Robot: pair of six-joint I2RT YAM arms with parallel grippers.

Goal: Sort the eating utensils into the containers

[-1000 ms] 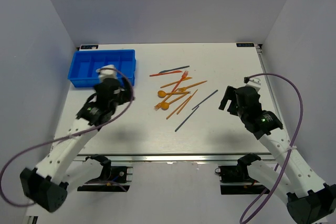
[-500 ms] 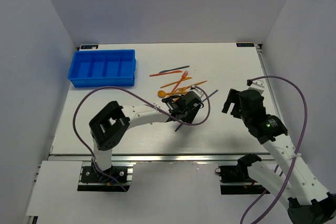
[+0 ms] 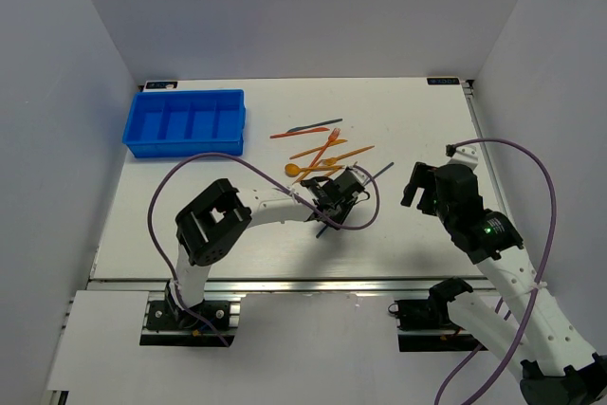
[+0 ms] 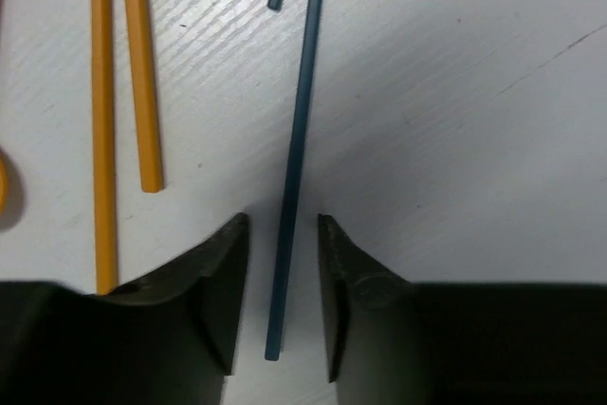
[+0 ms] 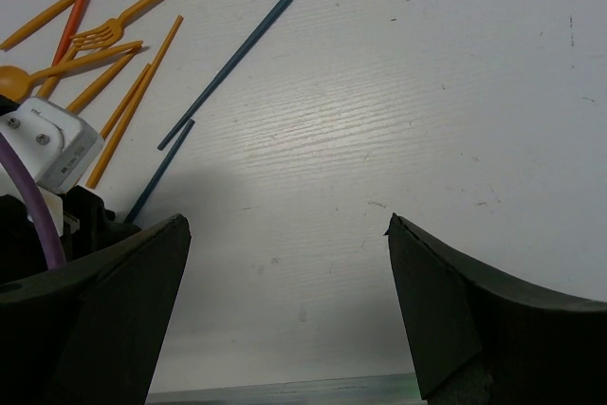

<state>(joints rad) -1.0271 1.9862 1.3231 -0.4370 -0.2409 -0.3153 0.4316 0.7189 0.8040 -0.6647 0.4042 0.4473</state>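
Note:
Orange, red and dark blue utensils lie scattered mid-table. The bright blue divided tray stands at the back left. My left gripper is down at the pile's near edge. In the left wrist view its jaws straddle the end of a dark blue stick that lies flat on the table. A narrow gap shows on each side, so the gripper is open. My right gripper hovers to the right, open over bare table.
Two orange sticks lie just left of the straddled stick. A second dark blue stick lies beyond it. The left arm's purple cable arcs over the table. White walls enclose the table on three sides.
My left arm has swung from the tray across to the pile and come down over the dark blue stick, its jaws narrowing around it. The right arm has hardly shifted.

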